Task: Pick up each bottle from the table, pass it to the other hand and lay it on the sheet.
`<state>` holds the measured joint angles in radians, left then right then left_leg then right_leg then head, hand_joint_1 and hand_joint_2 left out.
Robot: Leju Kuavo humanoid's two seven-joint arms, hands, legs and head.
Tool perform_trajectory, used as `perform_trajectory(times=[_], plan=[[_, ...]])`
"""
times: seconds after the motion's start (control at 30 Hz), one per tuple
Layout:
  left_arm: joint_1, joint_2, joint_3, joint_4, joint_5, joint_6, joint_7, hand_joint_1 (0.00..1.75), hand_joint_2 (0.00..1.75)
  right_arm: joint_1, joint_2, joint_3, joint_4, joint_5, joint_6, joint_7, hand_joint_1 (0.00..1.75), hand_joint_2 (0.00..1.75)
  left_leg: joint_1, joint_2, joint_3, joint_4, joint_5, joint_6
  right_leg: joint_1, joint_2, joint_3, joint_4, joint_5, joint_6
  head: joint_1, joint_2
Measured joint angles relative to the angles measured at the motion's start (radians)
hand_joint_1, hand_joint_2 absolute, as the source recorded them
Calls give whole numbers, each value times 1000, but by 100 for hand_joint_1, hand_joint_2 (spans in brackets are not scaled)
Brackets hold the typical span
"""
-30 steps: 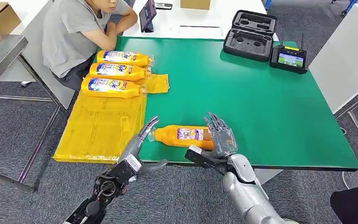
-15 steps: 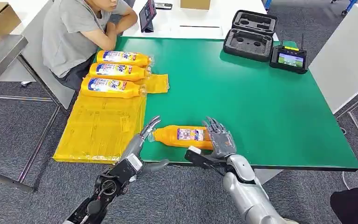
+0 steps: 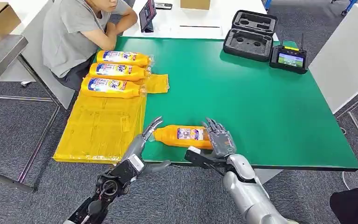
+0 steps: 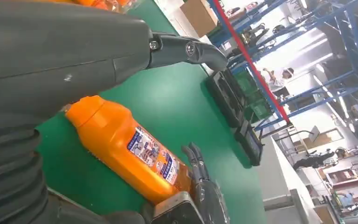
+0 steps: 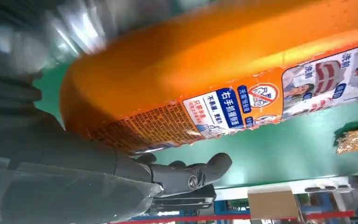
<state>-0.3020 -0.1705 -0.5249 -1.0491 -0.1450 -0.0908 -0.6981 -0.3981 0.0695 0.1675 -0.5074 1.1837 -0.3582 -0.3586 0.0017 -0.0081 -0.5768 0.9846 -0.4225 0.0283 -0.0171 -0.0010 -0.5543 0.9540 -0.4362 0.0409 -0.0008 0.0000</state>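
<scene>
Bottle [image 3: 182,136] is orange with a blue-white label, lying flat on the green table [image 3: 270,107]; right hand [image 3: 220,138] grips its base, left hand [image 3: 142,140] is spread free at its cap.

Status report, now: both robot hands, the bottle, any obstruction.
Right robot hand at the base end of the orange bottle, grip unconfirmed. Left robot hand open by its cap. Bottle lying on green table. Only the left hand between it and the yellow sheet.

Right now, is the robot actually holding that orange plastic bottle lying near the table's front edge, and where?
Apparently the right hand wraps the base end of the orange plastic bottle; a firm grip cannot be confirmed. The left hand is open by the cap.
</scene>
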Motion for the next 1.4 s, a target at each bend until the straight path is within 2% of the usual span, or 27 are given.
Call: perform_trajectory(times=[1.0, 1.03, 1.4], plan=[[0, -6, -16, 0, 1, 4, 0, 0, 175, -11, -6, -5, 0, -21, 32, 8, 171, 175, 0, 0, 1, 0, 0, 0, 0, 0, 0, 0, 0, 0, 0, 0], [0, -6, -16, 0, 1, 4, 0, 0, 175, -11, -6, -5, 0, -21, 32, 8, 0, 175, 0, 0, 1, 0, 0, 0, 0, 0, 0, 0, 0, 0, 0, 0], [2, -7, -18, 0, -2, 18, 0, 0, 175, 1, -5, -8, 8, -2, -20, 45, 0, 175, 0, 0, 0, 0, 0, 0, 0, 0, 0, 0, 0, 0, 0, 0]])
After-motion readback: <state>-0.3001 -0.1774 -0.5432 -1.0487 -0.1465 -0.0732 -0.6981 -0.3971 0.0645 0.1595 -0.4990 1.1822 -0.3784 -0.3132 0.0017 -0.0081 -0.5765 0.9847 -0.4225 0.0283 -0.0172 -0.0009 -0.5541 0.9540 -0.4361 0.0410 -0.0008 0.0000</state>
